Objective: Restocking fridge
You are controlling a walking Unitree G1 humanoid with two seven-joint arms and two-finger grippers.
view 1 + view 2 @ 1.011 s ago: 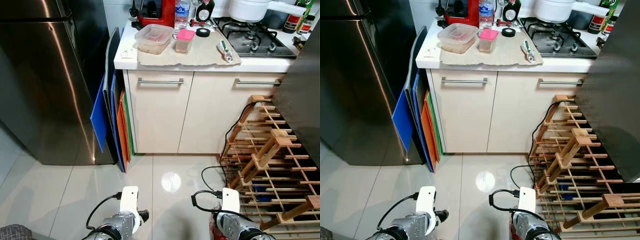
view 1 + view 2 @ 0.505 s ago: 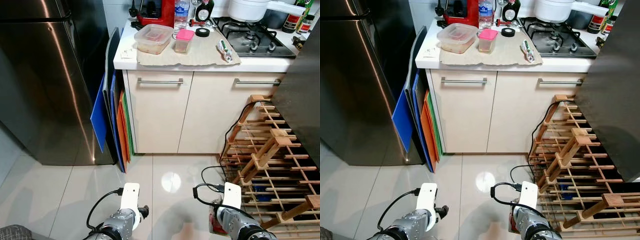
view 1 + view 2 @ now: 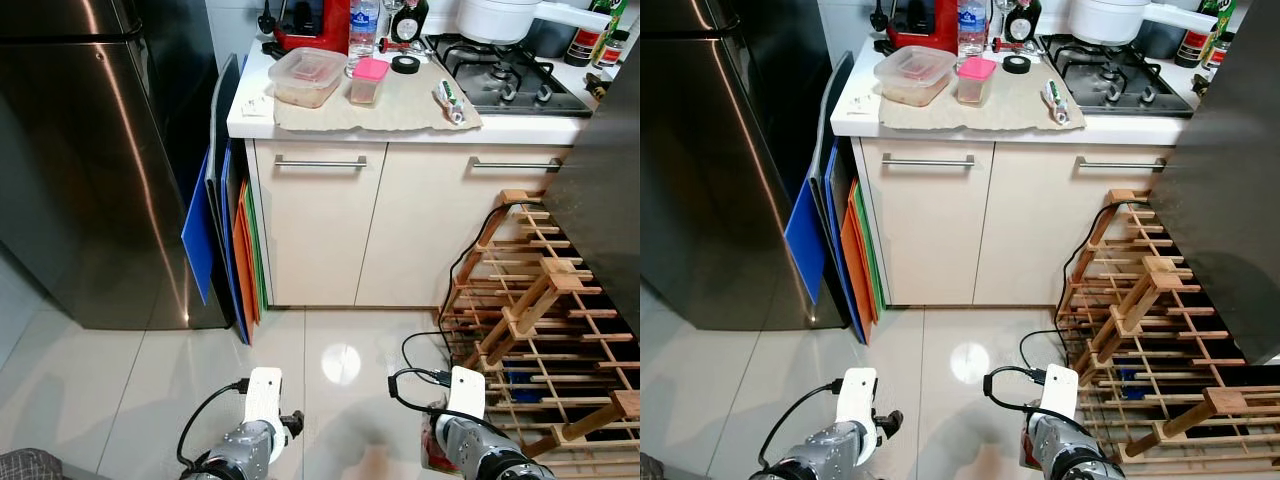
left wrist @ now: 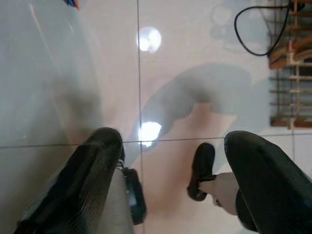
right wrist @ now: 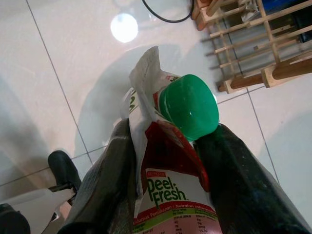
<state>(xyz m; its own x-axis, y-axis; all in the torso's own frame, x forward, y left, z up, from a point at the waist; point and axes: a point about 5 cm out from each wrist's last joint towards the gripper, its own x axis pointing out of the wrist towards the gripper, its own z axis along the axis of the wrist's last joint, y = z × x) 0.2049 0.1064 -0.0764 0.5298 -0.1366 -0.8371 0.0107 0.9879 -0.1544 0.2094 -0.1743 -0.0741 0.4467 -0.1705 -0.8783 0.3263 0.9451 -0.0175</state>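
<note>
The steel fridge (image 3: pixel 90 160) stands at the left with its door closed. Low over the floor tiles, my right gripper (image 5: pixel 168 141) is shut on a red and white juice carton (image 5: pixel 168 180) with a green cap (image 5: pixel 190 105); a sliver of the carton (image 3: pixel 432 455) shows beside my right arm (image 3: pixel 468 445). My left gripper (image 4: pixel 175 146) is open, nothing between its fingers (image 4: pixel 97 161), and it points down at the tiles. My left arm (image 3: pixel 255 450) hangs at the bottom of the eye views.
A white counter (image 3: pixel 250 120) holds a clear food box (image 3: pixel 308 77), a pink-lidded tub (image 3: pixel 369 80) and a gas hob (image 3: pixel 510 75). Coloured boards (image 3: pixel 225 240) lean between fridge and cabinet. A wooden rack (image 3: pixel 540 310) and a black cable (image 3: pixel 465 265) crowd the right.
Both wrists have stayed at about the same height in the eye views. The carton stays held in the right gripper.
</note>
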